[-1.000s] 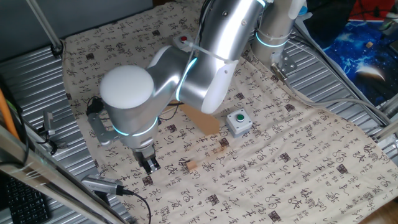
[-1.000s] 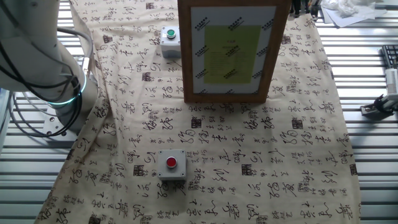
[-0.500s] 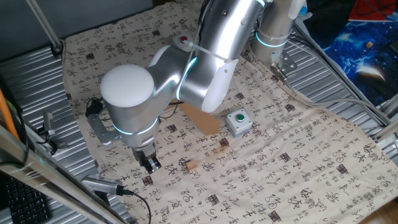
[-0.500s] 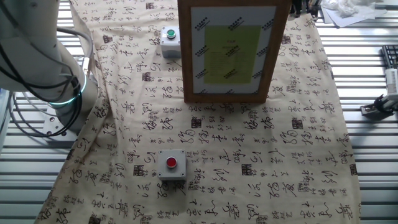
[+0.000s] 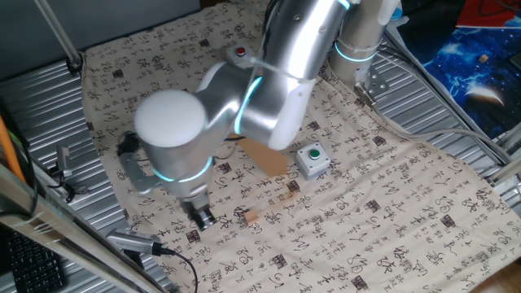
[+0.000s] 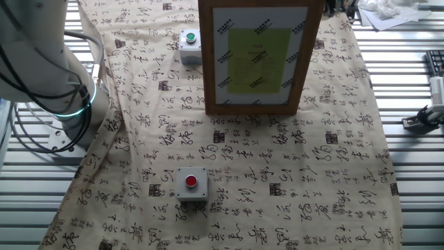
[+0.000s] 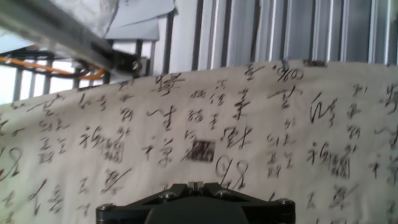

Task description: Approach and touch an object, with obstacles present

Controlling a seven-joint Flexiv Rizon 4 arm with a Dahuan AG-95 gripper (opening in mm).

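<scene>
My gripper [image 5: 201, 216] hangs low over the printed cloth near the table's front left corner, fingers together and holding nothing. In the hand view its shut fingertips [image 7: 194, 185] point at bare cloth. The obstacle, a tan wooden board [image 6: 260, 55] with a yellow sheet on its face, stands at the far middle of the other fixed view. In this fixed view only a tan part of it [image 5: 267, 157] shows behind my arm. A green button box [image 5: 311, 159] sits right of the board and also shows in the other fixed view [image 6: 188, 39]. A red button box [image 6: 191, 182] sits apart [image 5: 238, 54].
The printed cloth [image 6: 312, 173] covers the table, with metal slats [image 7: 298, 31] beyond its edge. Two small tan pieces [image 5: 251, 216] lie on the cloth right of my gripper. A cable and a metal tool [image 5: 134, 242] lie at the front left edge.
My arm has shifted slightly to the right, carrying the gripper a little right over the cloth. The board and both button boxes have not moved.
</scene>
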